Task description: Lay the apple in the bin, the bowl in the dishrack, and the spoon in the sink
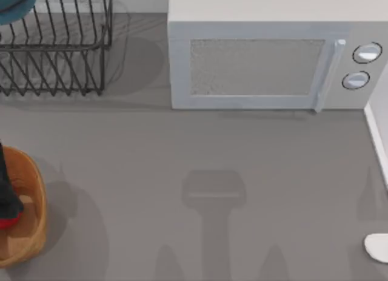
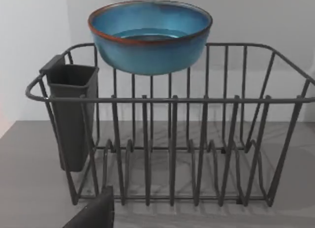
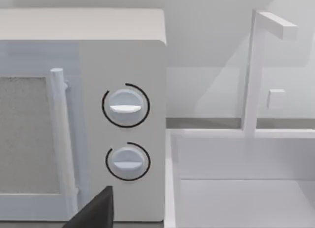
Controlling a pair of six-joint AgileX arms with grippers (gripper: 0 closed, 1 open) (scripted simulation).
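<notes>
Bowl (image 2: 150, 36) sits atop dishrack (image 2: 167, 139), far left corner of table; teal edge of it at top view's upper left. Dark caddy (image 2: 71, 114) hangs on rack's side. Apple (image 1: 9, 221) lies in bin (image 1: 27, 214) at left edge, dark arm part over it. Spoon (image 1: 377, 247) rests on counter at right edge, near front. Sink (image 3: 246, 188) beside microwave (image 1: 273, 56), faucet (image 3: 258, 65) upright behind basin. Jaw state of either gripper: cannot tell.
</notes>
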